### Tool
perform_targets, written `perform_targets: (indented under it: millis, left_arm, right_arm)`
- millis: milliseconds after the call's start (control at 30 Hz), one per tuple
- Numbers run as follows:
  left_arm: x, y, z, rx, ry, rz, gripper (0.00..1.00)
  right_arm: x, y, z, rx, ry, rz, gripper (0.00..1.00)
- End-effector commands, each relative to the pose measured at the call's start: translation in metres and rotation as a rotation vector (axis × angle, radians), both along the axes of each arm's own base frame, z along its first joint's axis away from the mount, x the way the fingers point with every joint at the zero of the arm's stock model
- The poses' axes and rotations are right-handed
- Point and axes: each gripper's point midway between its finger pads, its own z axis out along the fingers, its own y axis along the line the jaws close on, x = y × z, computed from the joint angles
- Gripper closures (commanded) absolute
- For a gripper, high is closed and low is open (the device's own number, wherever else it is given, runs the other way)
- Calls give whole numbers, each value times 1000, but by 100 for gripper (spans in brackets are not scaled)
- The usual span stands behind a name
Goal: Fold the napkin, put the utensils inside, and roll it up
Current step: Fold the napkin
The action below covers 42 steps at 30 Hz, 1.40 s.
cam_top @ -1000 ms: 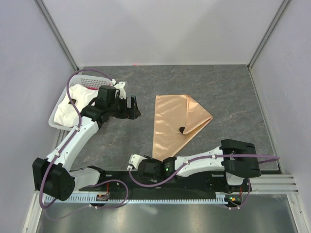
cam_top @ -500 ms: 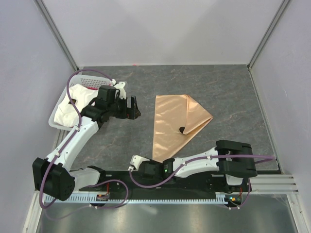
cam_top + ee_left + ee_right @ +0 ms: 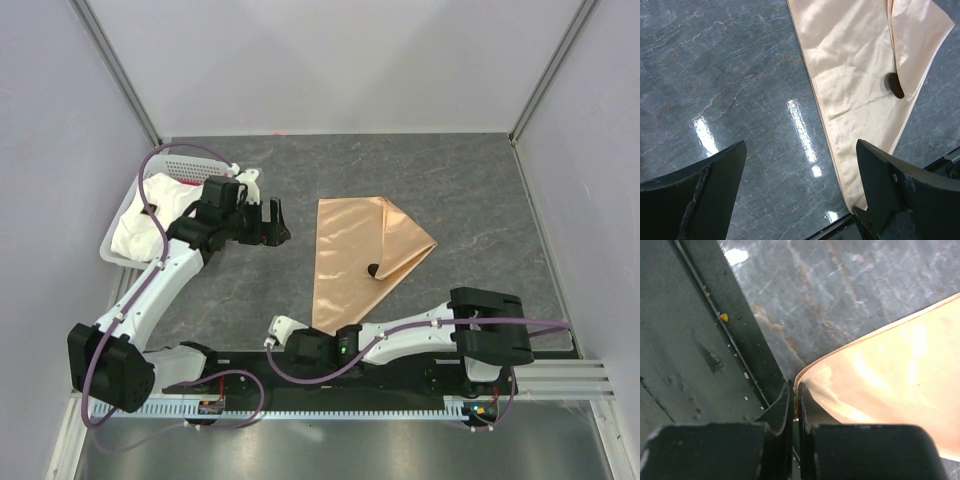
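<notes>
The peach-tan napkin (image 3: 352, 245) lies folded into a long triangle on the grey table, its narrow corner pointing toward the arms. Another flap is folded over at its right side. A small black utensil (image 3: 373, 269) pokes its rounded head out from under that flap; its handle is hidden. My right gripper (image 3: 317, 333) is shut on the napkin's near corner (image 3: 900, 370), the cloth edge pinched between the jaws (image 3: 795, 390). My left gripper (image 3: 275, 222) hovers open left of the napkin (image 3: 855, 75), empty (image 3: 801, 150), with the utensil (image 3: 896, 85) ahead to its right.
A white perforated basket (image 3: 118, 228) holding a white cloth (image 3: 150, 215) stands at the left, behind my left arm. The black base plate (image 3: 400, 375) runs along the near edge, right beside the napkin's corner. Grey walls enclose the table.
My right gripper has closed onto the napkin's near corner and shifted slightly. The left arm has barely moved.
</notes>
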Motion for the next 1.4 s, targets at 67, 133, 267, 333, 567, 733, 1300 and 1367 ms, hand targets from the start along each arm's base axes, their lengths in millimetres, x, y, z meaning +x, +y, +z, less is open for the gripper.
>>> perform_targets:
  millis: [67, 133, 267, 333, 567, 733, 1300, 1367]
  left_arm:
    - [3, -7, 4, -40, -4, -2, 2]
    - [3, -7, 5, -42, -7, -1, 2]
    - [3, -7, 4, -42, -7, -1, 2]
    - [3, -7, 3, -40, -3, 0, 2]
    - [3, -8, 3, -43, -2, -6, 2]
    - [3, -9, -1, -46, 11, -5, 2]
    - [-28, -47, -45, -288, 217, -12, 4]
    - [-33, -45, -53, -311, 239, 33, 4]
  right_arm:
    - [31, 11, 43, 165, 39, -139, 100]
    - [43, 7, 49, 197, 53, -190, 100]
    - [63, 1, 61, 277, 87, -273, 100]
    - [74, -5, 67, 309, 92, -318, 100]
    - [99, -22, 85, 411, 148, -450, 100]
    - [90, -20, 95, 433, 210, -386, 100]
    - [63, -25, 47, 358, 296, -332, 100]
    - [61, -25, 42, 352, 293, -316, 100]
